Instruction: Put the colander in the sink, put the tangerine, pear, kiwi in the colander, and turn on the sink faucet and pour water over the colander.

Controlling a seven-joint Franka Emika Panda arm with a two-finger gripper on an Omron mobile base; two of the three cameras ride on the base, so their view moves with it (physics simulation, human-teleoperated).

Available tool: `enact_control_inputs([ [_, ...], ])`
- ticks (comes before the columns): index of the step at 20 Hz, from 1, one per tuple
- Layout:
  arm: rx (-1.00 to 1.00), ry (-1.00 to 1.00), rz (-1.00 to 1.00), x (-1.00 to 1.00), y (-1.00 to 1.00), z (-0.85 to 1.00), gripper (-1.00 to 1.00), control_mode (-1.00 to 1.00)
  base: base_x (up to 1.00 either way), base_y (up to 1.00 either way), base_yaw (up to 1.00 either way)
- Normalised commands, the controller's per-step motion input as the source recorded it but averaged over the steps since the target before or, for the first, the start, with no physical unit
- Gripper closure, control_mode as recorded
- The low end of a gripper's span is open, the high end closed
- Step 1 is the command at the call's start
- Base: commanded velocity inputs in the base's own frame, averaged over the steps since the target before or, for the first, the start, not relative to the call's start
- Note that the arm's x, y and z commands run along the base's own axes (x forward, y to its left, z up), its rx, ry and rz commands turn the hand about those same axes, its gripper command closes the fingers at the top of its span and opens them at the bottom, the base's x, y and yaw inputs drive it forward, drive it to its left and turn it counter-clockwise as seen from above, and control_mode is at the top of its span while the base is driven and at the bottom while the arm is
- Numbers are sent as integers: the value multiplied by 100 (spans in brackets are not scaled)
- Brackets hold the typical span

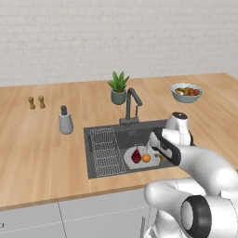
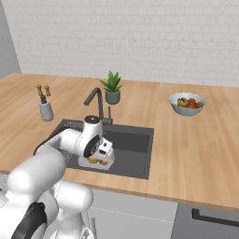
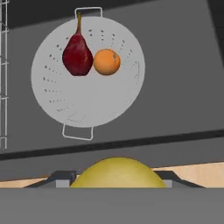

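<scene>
The pale colander [image 3: 87, 100] lies in the dark sink [image 1: 139, 135], beside the wire rack [image 1: 106, 151]. A dark red pear [image 3: 77, 54] and an orange tangerine [image 3: 106, 61] rest in it, touching. My gripper [image 3: 117, 177] hangs above the sink's near edge, off the colander's rim, shut on a yellow-green kiwi [image 3: 117, 173]. From the left base view the gripper [image 1: 160, 155] sits just right of the tangerine [image 1: 146, 158] and pear [image 1: 136, 156]. The dark faucet [image 1: 131, 104] stands behind the basin. No water is in view.
A bluish bowl [image 1: 186, 92] heaped with fruit sits on the wooden counter at the back right. A potted plant [image 1: 119, 87] stands behind the faucet. A soap dispenser [image 1: 65, 121] and two small shakers [image 1: 36, 102] stand left of the sink.
</scene>
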Motion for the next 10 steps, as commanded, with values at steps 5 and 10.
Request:
enact_control_inputs([
  [5, 18, 1, 0, 47, -69, -2, 100, -100, 0, 0, 0],
  [10, 8, 0, 0, 75, -18, -3, 100, -100, 0, 0, 0],
])
